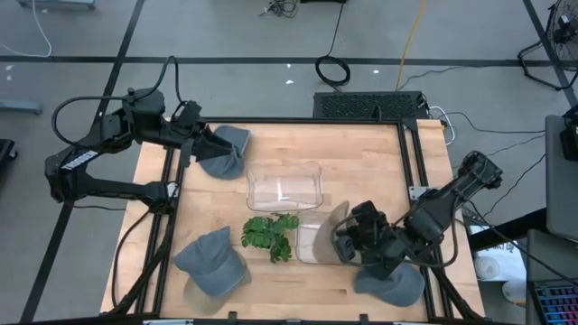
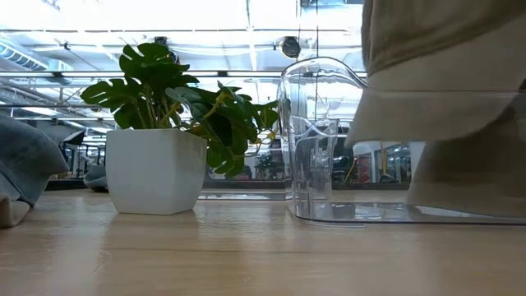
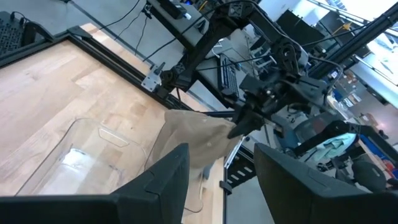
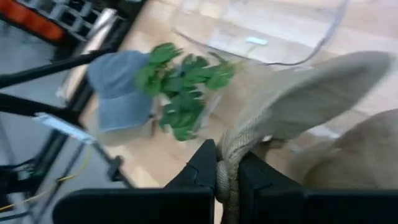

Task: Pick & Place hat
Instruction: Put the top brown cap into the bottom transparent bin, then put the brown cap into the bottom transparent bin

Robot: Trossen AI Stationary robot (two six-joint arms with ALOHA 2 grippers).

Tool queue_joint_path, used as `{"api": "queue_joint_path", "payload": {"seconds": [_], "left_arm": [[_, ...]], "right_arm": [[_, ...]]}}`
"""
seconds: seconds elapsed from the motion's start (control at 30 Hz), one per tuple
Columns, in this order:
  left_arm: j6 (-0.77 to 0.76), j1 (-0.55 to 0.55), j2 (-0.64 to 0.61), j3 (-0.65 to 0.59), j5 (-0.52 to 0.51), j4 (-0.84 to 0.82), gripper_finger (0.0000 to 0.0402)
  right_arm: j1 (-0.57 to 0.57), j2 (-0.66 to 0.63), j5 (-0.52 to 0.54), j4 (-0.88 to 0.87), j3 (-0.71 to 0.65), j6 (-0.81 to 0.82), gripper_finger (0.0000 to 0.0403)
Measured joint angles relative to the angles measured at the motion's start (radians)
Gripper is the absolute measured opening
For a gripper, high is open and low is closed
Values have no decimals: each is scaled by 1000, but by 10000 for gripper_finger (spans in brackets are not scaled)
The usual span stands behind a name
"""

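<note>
Right wrist view, right claw (image 4: 225, 169) pinching tan hat (image 4: 298, 109) brim, crown cropped

Three grey fabric caps (image 1: 213, 263) (image 1: 226, 150) (image 1: 390, 284), one beige brimmed hat (image 1: 336, 219), two clear plastic bins (image 1: 285, 184) (image 1: 311, 242) and one potted green plant (image 1: 270, 233) are counted.

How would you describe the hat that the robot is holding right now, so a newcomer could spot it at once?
On the wooden table, look beside the potted plant, at the right hand. It is shut on the beige hat, held over a clear bin. It is the only beige hat; the other three are grey.
</note>
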Motion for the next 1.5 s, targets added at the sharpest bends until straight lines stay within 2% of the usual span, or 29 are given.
{"api": "queue_joint_path", "payload": {"seconds": [0.4,0.67,0.8,0.9,1.0,1.13,1.27,1.37,1.5], "left_arm": [[-38,-45,0,0,3,-10,186],[-77,-77,0,0,5,-61,187],[-79,-80,-1,0,60,-69,187],[-79,-80,-1,0,82,-69,187],[-73,-80,-1,0,82,-70,186],[-64,-80,-1,0,88,-70,186],[-34,-80,-1,0,98,-77,187],[1,-80,-1,0,106,-77,186],[42,-80,-1,0,106,-76,186]], "right_arm": [[-9,2,-50,-43,-118,65,16],[-9,1,-51,-24,-142,23,137],[-9,-9,-54,-17,-142,-5,201],[-9,-43,-50,15,-142,-67,238],[-13,-87,-40,35,-142,-124,258],[-28,-148,13,54,-142,-200,264],[-49,-202,123,139,-142,-288,262],[-74,-233,199,243,-142,-438,257],[-120,-253,292,407,-142,-720,255]]}}
